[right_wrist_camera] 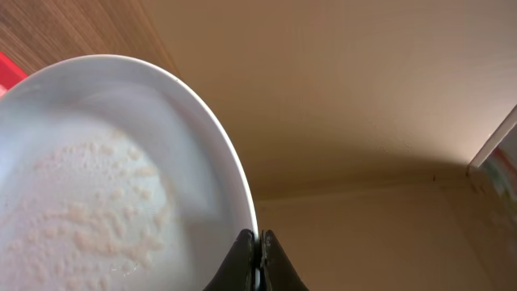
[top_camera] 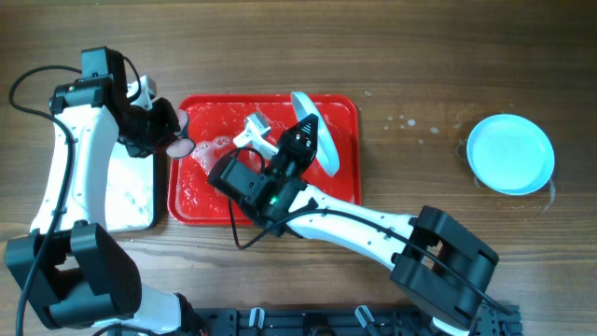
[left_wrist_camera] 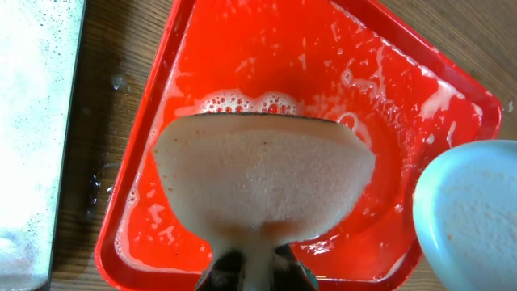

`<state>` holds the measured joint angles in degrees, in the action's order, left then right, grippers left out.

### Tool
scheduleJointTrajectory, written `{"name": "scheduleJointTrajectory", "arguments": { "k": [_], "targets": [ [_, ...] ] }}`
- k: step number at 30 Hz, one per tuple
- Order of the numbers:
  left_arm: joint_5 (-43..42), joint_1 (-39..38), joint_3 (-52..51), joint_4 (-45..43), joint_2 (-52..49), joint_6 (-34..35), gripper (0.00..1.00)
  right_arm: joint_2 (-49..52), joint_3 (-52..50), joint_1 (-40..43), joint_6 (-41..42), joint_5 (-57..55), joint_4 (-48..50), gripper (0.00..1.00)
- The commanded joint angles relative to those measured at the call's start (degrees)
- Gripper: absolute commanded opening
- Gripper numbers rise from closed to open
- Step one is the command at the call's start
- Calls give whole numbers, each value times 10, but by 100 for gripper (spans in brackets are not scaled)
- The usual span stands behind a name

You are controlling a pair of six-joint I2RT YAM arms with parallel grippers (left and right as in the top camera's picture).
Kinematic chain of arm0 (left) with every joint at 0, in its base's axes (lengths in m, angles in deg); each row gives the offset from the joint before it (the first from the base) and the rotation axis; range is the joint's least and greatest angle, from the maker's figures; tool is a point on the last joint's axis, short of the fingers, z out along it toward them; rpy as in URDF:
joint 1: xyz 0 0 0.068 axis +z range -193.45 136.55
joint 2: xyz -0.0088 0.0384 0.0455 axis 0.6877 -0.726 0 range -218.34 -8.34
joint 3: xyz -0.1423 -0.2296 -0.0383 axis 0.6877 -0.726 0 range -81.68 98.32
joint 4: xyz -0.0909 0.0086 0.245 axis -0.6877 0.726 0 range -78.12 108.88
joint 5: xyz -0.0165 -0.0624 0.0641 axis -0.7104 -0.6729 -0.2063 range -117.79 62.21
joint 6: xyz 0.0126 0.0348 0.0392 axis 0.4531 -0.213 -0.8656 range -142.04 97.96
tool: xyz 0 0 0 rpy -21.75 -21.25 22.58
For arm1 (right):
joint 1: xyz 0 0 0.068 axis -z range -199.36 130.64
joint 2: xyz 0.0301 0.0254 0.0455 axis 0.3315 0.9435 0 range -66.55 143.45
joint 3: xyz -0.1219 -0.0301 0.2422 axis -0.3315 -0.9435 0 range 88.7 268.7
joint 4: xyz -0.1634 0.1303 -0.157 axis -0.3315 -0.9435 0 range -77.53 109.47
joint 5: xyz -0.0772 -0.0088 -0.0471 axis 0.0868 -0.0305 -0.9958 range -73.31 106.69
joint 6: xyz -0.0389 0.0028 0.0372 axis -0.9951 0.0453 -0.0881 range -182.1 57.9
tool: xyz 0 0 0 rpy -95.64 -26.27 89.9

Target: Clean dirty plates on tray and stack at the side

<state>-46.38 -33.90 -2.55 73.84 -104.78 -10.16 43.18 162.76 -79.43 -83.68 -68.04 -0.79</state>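
— Pose on the right?
— Stretched from lower right to frame centre; grips with right end effector (top_camera: 306, 133) the rim of a round, shallow, pale turquoise plastic plate (top_camera: 328, 149), tilted on edge above foam-streaked red rectangular plastic tray (top_camera: 350, 112).
— And left?
— Bent at upper left; squeezes porous beige sponge (left_wrist_camera: 262, 182) in left end effector (top_camera: 171, 133), over the tray's left edge.

The sponge (left_wrist_camera: 262, 182) swallows the fingertips of the left hand (left_wrist_camera: 257, 273) in its wrist view; the plate (left_wrist_camera: 472, 214) runs off the right edge there, and overhead the right arm (top_camera: 354, 224) covers the tray's (top_camera: 343, 187) middle.
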Motion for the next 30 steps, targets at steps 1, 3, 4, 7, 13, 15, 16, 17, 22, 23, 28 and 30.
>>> {"name": "scheduleJointTrajectory", "arguments": {
  "k": [1, 3, 4, 7, 13, 15, 16, 17, 22, 23, 28, 30],
  "targets": [
    [-11, 0, 7, -2, 9, 5, 4, 6, 1, 0, -8, -22, 3, 4],
    [-11, 0, 7, -3, 9, 5, 4, 6, 1, 0, -7, -9, 3, 4],
    [-11, 0, 7, -3, 9, 5, 4, 6, 1, -1, -7, 4, 3, 4],
    [-11, 0, 7, -5, 9, 5, 4, 6, 1, -8, -7, 37, 3, 4],
    [-11, 0, 7, -9, 9, 5, 4, 6, 1, -12, 16, 69, 1, 4],
    [-11, 0, 7, -9, 9, 5, 4, 6, 1, -12, 23, 68, 1, 4],
    [-11, 0, 7, -9, 9, 5, 4, 6, 1, -12, 23, 67, 3, 4],
    [-11, 0, 7, -9, 9, 5, 4, 6, 1, -12, 24, 63, 6, 4],
    [-11, 0, 7, -9, 9, 5, 4, -7, 1, -11, 114, 70, 5, 4],
    [-11, 0, 7, -9, 9, 5, 4, -15, 1, -11, 133, 84, 1, 4],
    [-11, 0, 7, -9, 9, 5, 4, -106, 1, 20, 264, 250, -56, 4],
    [-11, 0, 7, -9, 9, 5, 4, -147, 1, 54, 311, 315, -95, 4]
  ]
}}
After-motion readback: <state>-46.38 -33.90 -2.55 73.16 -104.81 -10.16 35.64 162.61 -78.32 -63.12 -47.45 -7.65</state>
